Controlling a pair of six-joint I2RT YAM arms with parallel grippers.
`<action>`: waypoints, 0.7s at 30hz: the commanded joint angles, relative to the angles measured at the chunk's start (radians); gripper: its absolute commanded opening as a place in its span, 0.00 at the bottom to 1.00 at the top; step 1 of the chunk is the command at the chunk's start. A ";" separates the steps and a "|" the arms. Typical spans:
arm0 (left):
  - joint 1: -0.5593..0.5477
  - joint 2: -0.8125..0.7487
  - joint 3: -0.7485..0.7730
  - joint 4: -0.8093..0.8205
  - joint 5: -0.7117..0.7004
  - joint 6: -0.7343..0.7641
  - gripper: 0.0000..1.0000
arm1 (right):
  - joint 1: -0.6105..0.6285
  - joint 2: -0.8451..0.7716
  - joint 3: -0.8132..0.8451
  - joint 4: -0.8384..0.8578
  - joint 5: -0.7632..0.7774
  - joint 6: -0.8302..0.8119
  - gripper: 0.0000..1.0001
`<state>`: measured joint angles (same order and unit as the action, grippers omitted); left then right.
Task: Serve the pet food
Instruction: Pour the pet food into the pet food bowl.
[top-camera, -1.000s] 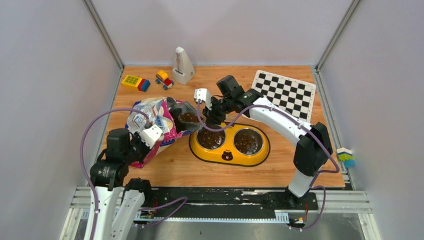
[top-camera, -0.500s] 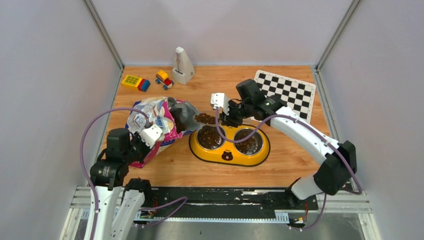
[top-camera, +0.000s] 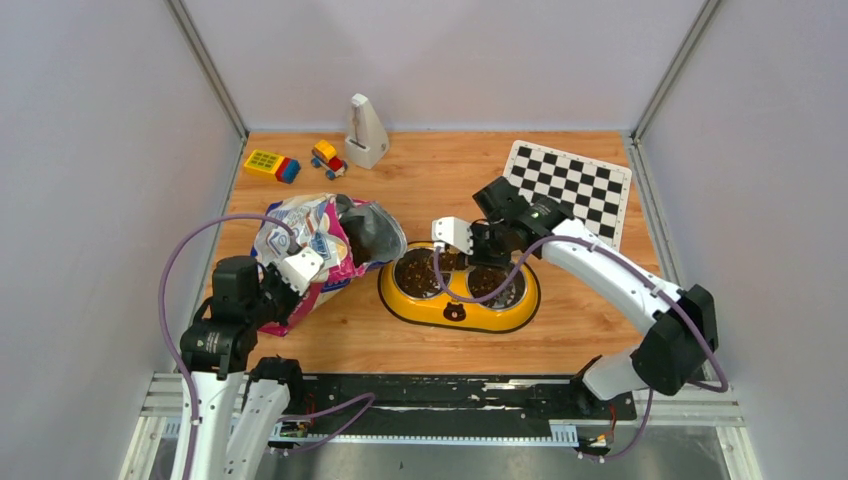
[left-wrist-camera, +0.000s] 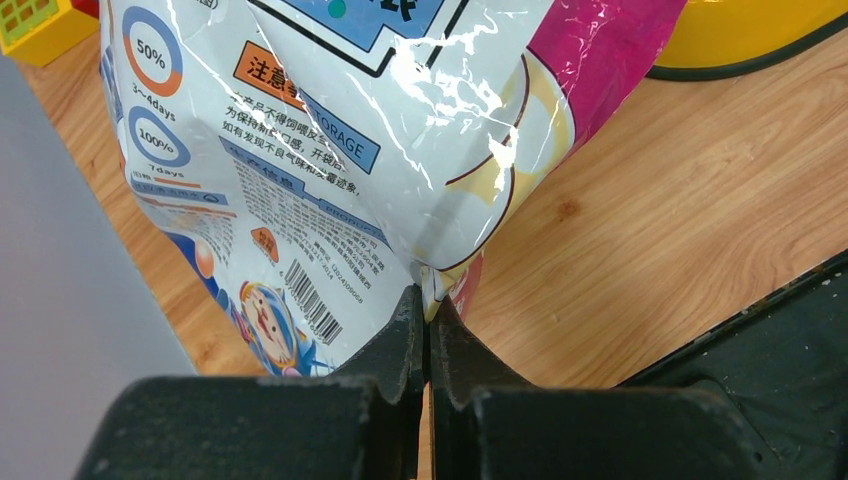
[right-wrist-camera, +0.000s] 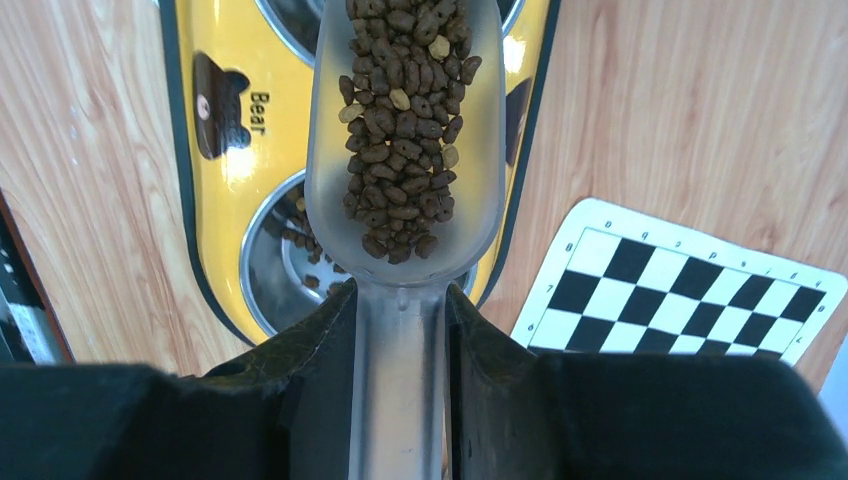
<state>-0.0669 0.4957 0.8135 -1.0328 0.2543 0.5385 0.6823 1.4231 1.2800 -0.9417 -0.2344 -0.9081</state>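
Observation:
The pet food (right-wrist-camera: 402, 120) fills a clear plastic scoop (right-wrist-camera: 400, 240), whose handle sits between the jaws of my right gripper (right-wrist-camera: 400, 312), shut on it. The scoop hangs level over the yellow double-bowl feeder (right-wrist-camera: 200, 200). From the top view, my right gripper (top-camera: 478, 246) is above the feeder (top-camera: 400, 300), and kibble lies in both steel bowls (top-camera: 420, 274). My left gripper (left-wrist-camera: 428, 300) is shut on a folded edge of the glossy cat food bag (left-wrist-camera: 350, 130). The bag (top-camera: 310, 240) lies left of the feeder with its mouth open toward it.
A checkerboard (top-camera: 568, 185) lies at the back right. Toy bricks (top-camera: 272, 164), a toy truck (top-camera: 327, 157) and a white upright object (top-camera: 365, 133) stand at the back left. Grey walls close in both sides.
My right arm has carried the loaded scoop from the bag's mouth rightward to above the feeder. The left gripper and the bag have not moved.

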 joint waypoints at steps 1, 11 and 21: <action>0.016 -0.006 0.043 0.129 0.040 -0.020 0.00 | 0.040 0.065 0.081 -0.069 0.148 -0.035 0.00; 0.035 -0.025 0.035 0.133 0.043 -0.020 0.00 | 0.143 0.186 0.185 -0.140 0.384 -0.051 0.00; 0.040 -0.034 0.032 0.133 0.046 -0.019 0.00 | 0.253 0.258 0.209 -0.209 0.589 -0.046 0.00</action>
<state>-0.0360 0.4774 0.8135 -1.0321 0.2642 0.5362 0.9123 1.6695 1.4635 -1.1122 0.2188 -0.9501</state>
